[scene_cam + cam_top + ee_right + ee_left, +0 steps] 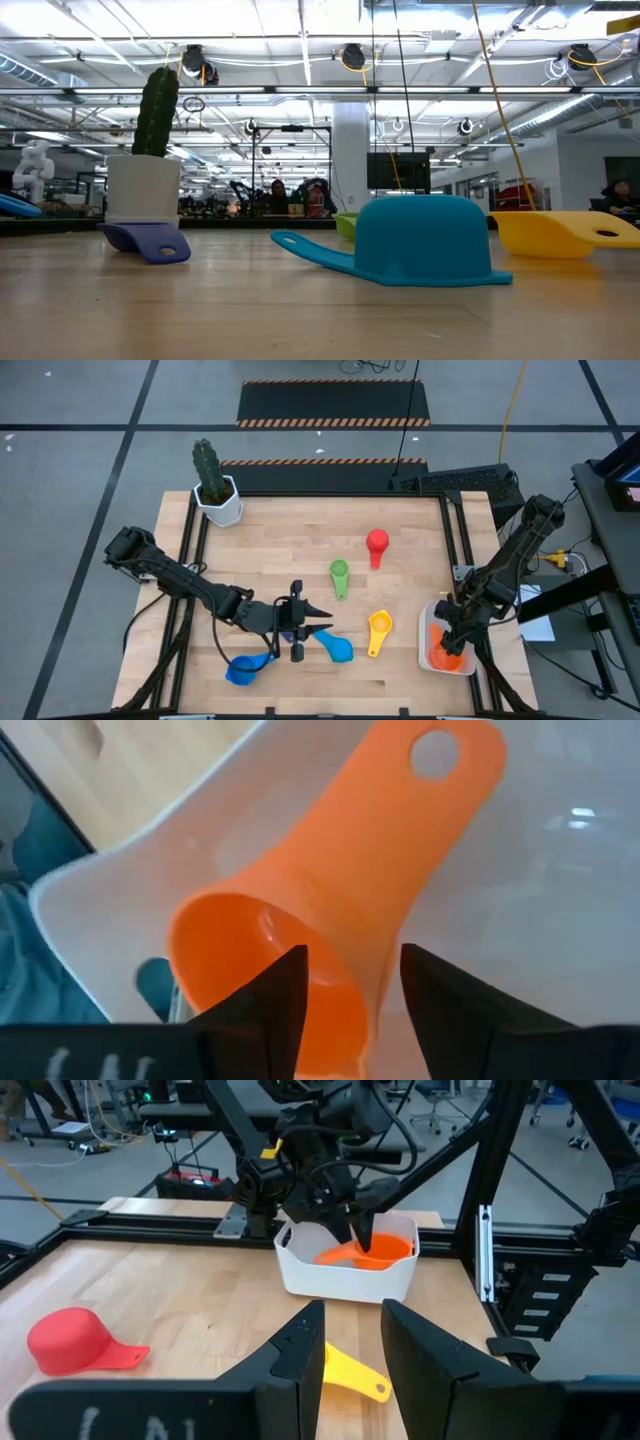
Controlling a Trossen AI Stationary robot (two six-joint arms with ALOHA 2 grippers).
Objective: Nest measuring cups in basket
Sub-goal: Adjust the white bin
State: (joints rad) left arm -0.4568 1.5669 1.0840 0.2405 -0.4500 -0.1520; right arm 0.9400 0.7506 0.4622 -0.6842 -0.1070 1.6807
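The orange cup point(300, 910) lies mouth up in the white basket point(428, 632) at the table's right edge. My right gripper point(449, 647) reaches down into the basket and is open. One finger point(280, 995) stands over the cup's mouth and the other outside its wall. My left gripper point(322, 625) is open and empty, high over the table's near middle, pointing right. Red point(377, 545), green point(340, 575) and yellow point(379, 630) cups lie on the table. A light blue cup point(336, 648) lies mouth down, and another blue cup point(247, 668) lies on the table too. A dark blue cup point(150, 242) shows in the low view.
A white hexagonal pot with a cactus point(218, 495) stands at the table's far left corner. Dark frame rails run along the table's left and right edges. Bare wood lies between the cups and the basket.
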